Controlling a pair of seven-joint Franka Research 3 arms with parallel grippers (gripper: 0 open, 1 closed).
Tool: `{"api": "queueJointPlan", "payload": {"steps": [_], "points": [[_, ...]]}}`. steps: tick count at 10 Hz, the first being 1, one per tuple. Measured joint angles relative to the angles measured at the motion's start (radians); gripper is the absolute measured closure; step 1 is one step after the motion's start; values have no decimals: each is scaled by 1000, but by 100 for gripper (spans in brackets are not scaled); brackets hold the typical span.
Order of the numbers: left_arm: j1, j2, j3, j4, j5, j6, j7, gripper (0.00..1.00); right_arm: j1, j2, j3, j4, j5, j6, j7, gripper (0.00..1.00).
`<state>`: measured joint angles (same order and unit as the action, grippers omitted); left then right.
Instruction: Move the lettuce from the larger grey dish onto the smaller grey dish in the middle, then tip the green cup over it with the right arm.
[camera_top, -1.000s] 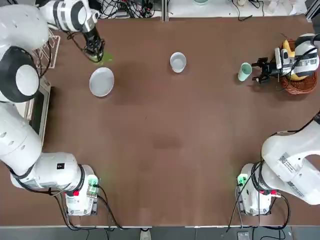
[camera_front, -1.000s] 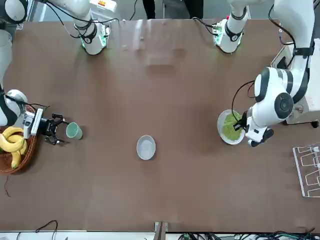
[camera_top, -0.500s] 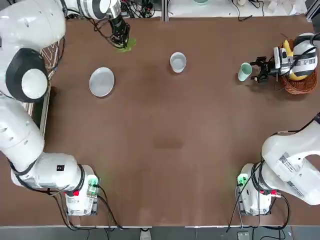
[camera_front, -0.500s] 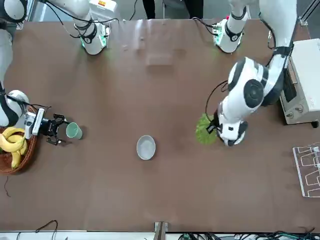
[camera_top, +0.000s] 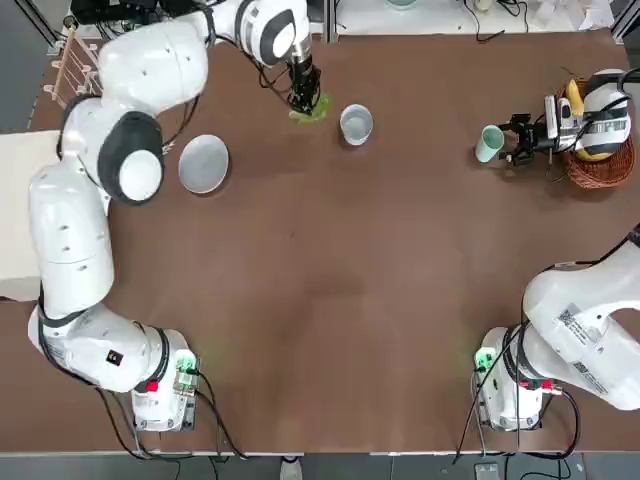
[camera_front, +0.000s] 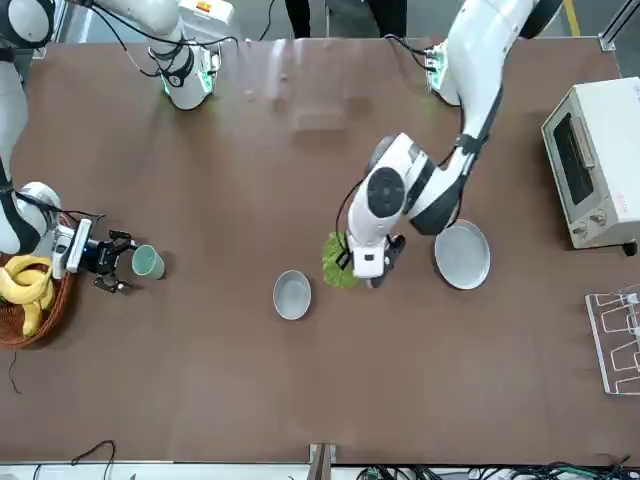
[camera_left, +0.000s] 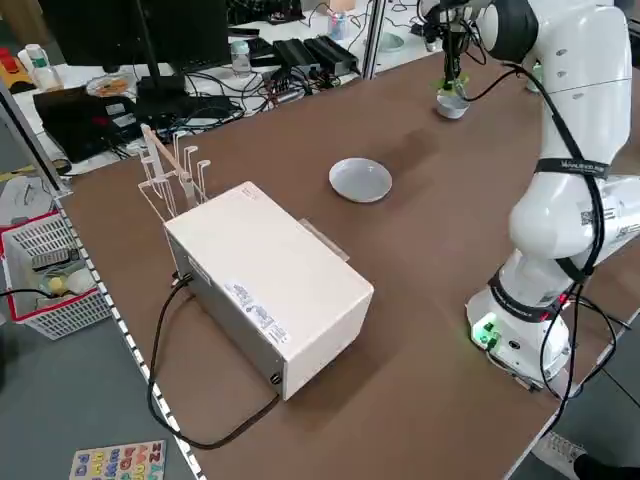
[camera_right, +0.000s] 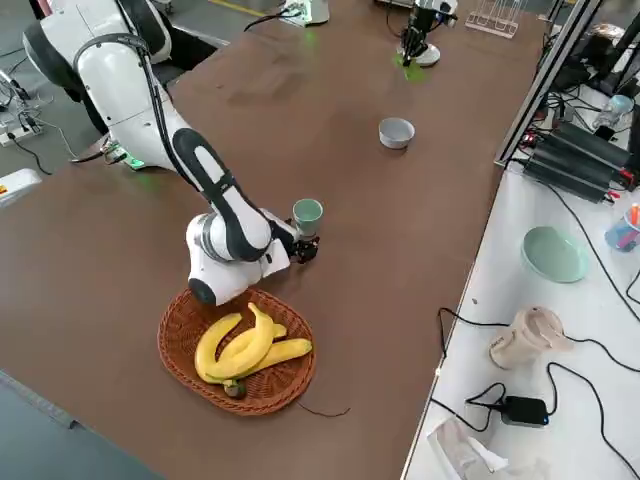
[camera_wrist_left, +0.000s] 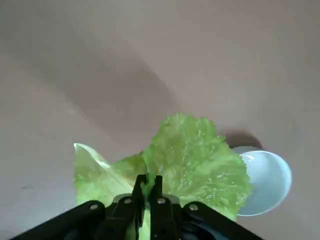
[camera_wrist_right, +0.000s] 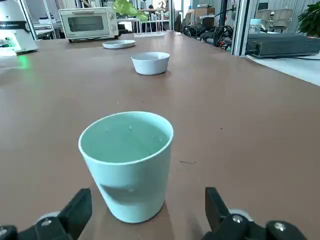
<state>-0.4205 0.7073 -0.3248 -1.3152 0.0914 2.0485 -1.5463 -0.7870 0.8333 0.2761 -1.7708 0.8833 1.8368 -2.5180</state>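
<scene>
The lettuce (camera_top: 311, 110) hangs above the table just left of the smaller grey dish (camera_top: 356, 124), with my left gripper (camera_top: 301, 98) shut on it. In the left wrist view the lettuce (camera_wrist_left: 196, 161) spreads past the shut gripper (camera_wrist_left: 148, 183), and the smaller grey dish (camera_wrist_left: 266, 181) lies beyond the leaves. The larger grey dish (camera_top: 204, 163) sits bare on the left. The green cup (camera_top: 489, 143) stands upright on the right. My right gripper (camera_top: 511, 142) is open, its fingers wide apart just short of the green cup (camera_wrist_right: 127, 161).
A wicker basket (camera_top: 603, 170) with bananas (camera_right: 245, 345) sits right behind the right gripper. A white toaster oven (camera_front: 594, 160) and a wire rack (camera_front: 616, 340) stand at the table's left edge.
My left gripper has carried the lettuce off the larger grey dish and rightward across the far side, now close to the smaller grey dish. The right gripper has stayed by the cup.
</scene>
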Motion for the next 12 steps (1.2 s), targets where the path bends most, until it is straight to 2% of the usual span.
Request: {"api": "queueJointPlan", "payload": {"steps": [1, 2, 6, 9, 12], "points": [[-71, 30, 60, 39, 0, 45, -9, 93, 0, 2, 1, 0, 0, 1, -2, 0], [-115, 57, 89, 60, 0, 99, -17, 93, 0, 4, 6, 1, 1, 1, -9, 0], [-151, 187, 94, 140, 0, 298, -19, 93, 1, 12, 29, -1, 1, -1, -27, 0], [-178, 257, 103, 163, 0, 344, -16, 93, 2, 14, 30, -2, 1, -1, -34, 0], [-206, 265, 113, 180, 0, 358, -30, 93, 15, 26, 31, -4, 1, 0, -40, 0]]}}
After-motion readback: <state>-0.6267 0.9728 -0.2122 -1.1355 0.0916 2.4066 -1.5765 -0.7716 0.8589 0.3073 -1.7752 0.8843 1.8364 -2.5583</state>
